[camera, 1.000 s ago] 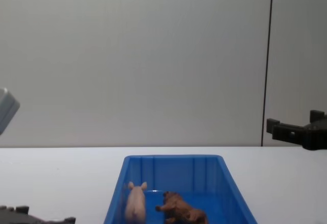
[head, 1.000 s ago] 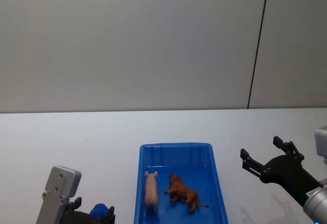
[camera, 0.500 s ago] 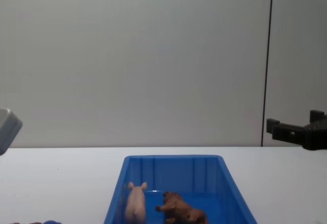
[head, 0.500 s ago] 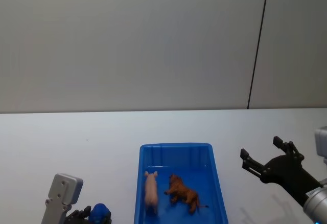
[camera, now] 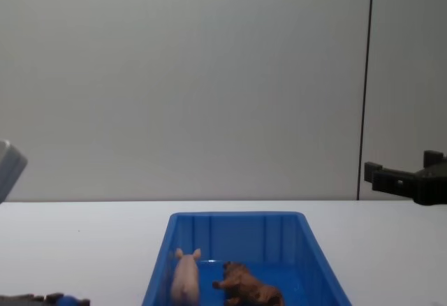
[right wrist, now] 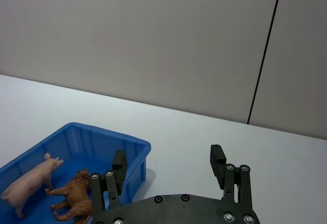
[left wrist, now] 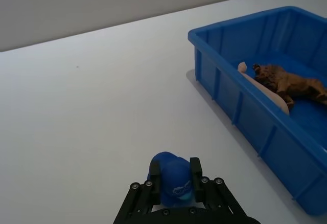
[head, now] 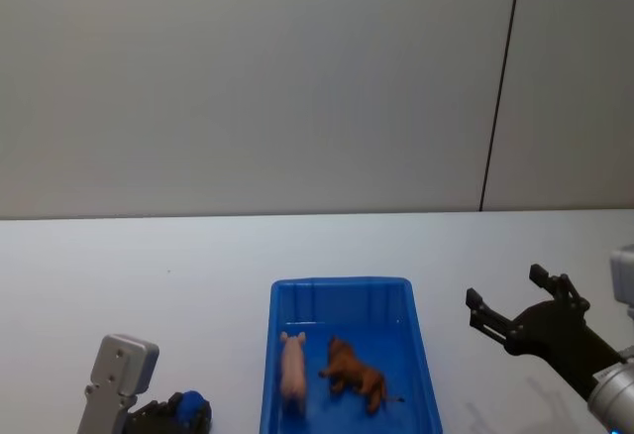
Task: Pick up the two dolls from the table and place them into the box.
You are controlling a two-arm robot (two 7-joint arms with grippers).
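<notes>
White table (head: 149, 275) takes up pretty much everything, and the blue box (head: 421, 360) sits on it right in the middle, close to the robot. Two toy animals are already inside on the box floor: the pink pig (head: 293, 373) on the robot's left side, and the brown lion (head: 355, 375) just beside it on the right, lying kind of sprawled.

The right gripper (head: 515, 305) hangs above the table well off to the right of the box, fingers spread wide with nothing between them. The left gripper (left wrist: 172, 175) is down low over the table on the left of the box, fingers pinching a small blue thing (left wrist: 173, 180) that looks like a little cap or toy, hard to say what exactly.
</notes>
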